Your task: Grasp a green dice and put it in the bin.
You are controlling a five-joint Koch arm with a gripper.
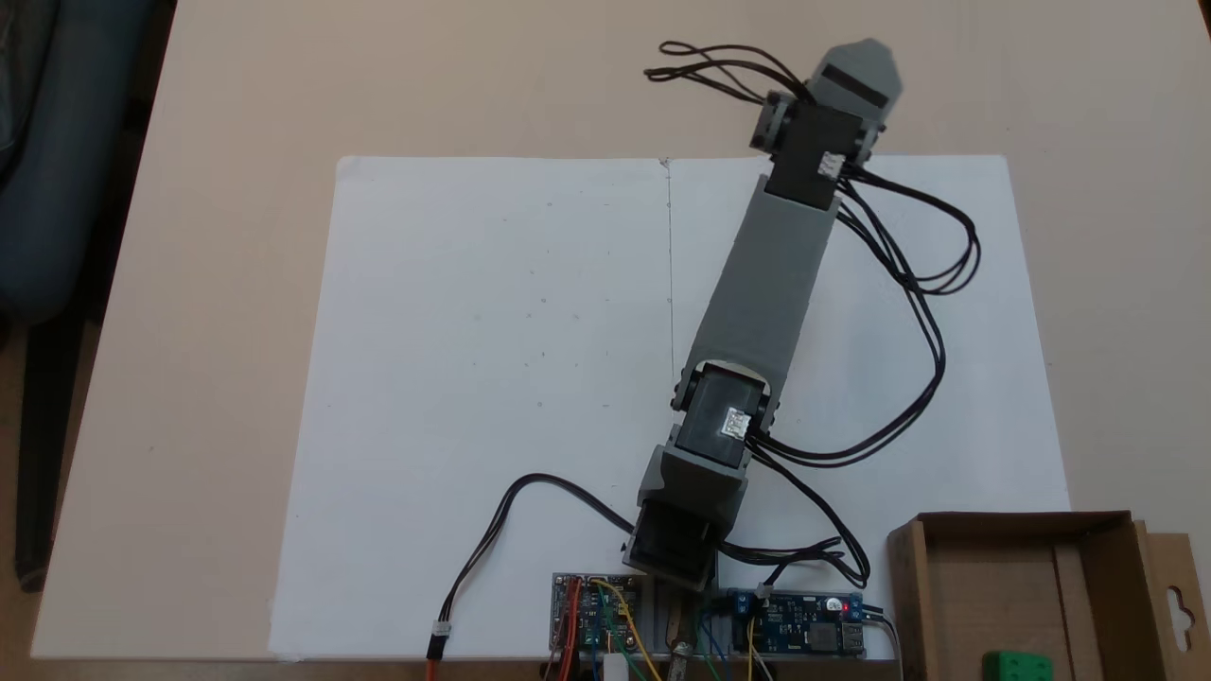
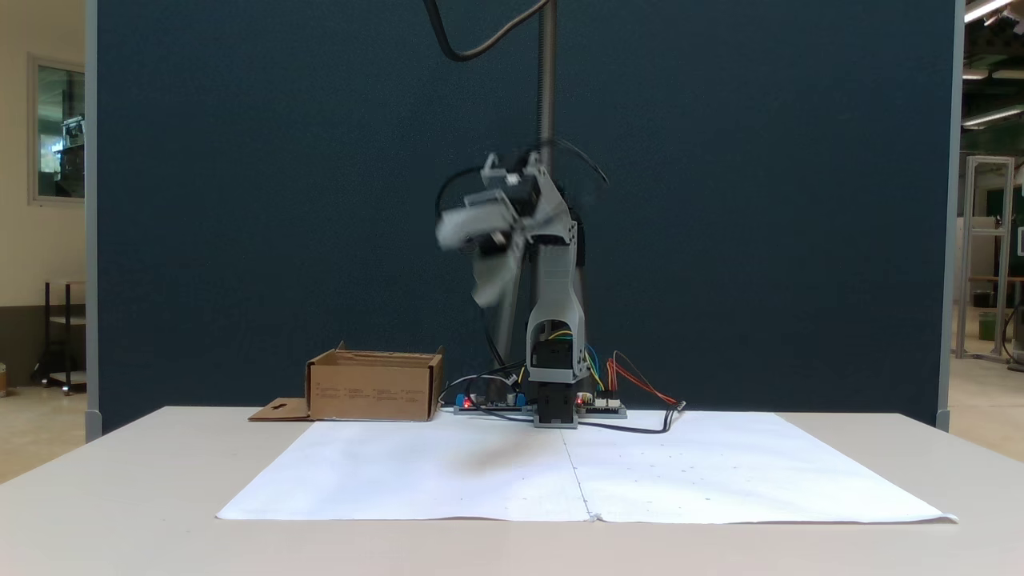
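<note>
The green dice (image 1: 1017, 665) lies inside the bin (image 1: 1022, 522), against its near edge at the bottom right of a fixed view, partly cut off by the frame. From the front, the bin (image 2: 374, 392) stands left of the arm's base and its walls hide the dice. My gripper (image 1: 863, 59) is raised high over the far side of the table, well away from the bin. It is motion-blurred (image 2: 474, 256) up beside the arm's upper joint, and its jaws cannot be made out. Nothing green shows in it.
Two white paper sheets (image 1: 492, 331) cover the table's middle. Circuit boards (image 1: 804, 624) and loose black cables (image 1: 908, 284) sit around the arm's base (image 2: 555, 408). The bin's flap (image 1: 1178, 596) sticks out sideways. A dark partition (image 2: 240, 200) stands behind the table.
</note>
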